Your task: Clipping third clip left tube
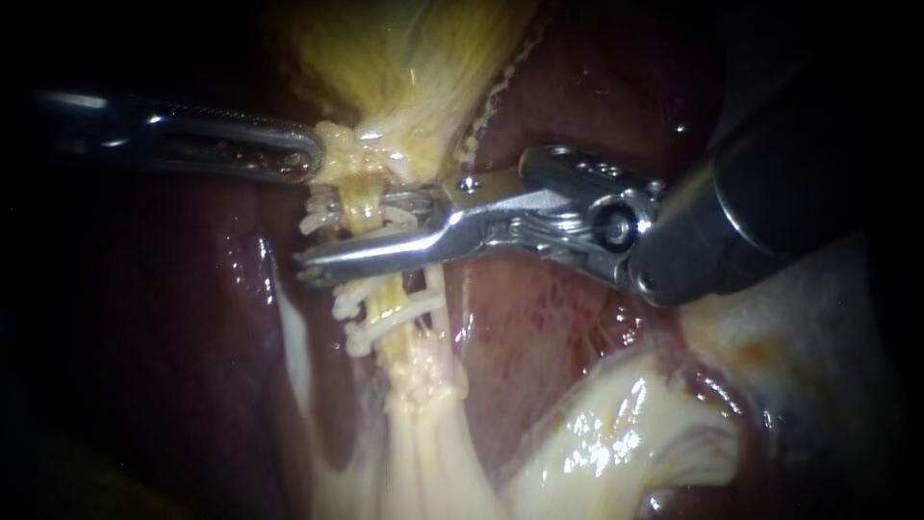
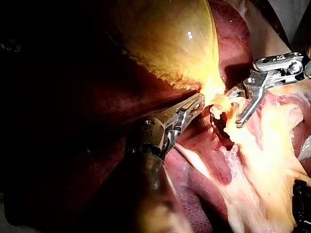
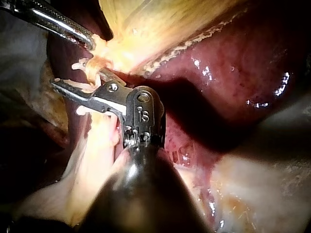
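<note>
Clip placement: our steel right instrument (image 1: 346, 233), jaws apart, straddles the pale yellow tube (image 1: 364, 197); next, squeeze squarely. Steel left instrument (image 1: 310, 159) clamps the yellowish gallbladder (image 1: 414, 58).

The liver (image 1: 558, 318) is the bed here, dark red and wet, glinting under the light. On it lies the yellow gallbladder (image 1: 414, 58), narrowing to a neck. From that neck the tube (image 1: 364, 202) runs down across the liver's surface. Lower still, pale fatty tissue (image 1: 616, 443) spreads over the liver. Beyond the liver's far rim in the left wrist view there's a grey patch (image 2: 291, 14), possibly cloth beneath the organ, too dim to call.
</note>
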Controlling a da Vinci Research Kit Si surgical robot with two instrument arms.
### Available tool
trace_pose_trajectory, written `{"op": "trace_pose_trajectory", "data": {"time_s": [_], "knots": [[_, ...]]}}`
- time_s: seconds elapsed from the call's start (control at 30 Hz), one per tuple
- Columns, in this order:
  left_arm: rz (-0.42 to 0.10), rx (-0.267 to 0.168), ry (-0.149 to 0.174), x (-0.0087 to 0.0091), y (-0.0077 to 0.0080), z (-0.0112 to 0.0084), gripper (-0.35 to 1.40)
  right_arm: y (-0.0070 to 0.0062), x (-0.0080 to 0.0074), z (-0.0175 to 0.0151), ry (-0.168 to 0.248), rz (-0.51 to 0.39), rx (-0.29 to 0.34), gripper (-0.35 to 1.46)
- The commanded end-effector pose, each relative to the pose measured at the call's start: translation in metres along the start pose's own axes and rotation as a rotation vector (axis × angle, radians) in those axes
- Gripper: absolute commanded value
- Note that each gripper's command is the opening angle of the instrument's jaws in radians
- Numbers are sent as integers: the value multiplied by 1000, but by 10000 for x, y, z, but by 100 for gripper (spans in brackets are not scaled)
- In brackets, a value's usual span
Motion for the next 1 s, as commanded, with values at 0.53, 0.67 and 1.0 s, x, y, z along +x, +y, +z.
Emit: {"op": "trace_pose_trajectory", "data": {"time_s": [0.53,0.67,1.0], "knots": [[0,0,0,0,0,0,-35,11,-2,-10,18,77,-26,-34],[0,0,0,0,0,0,-35,10,-4,-13,24,77,-35,-35],[0,0,0,0,0,0,-35,11,-5,-16,23,76,-52,-35]]}}
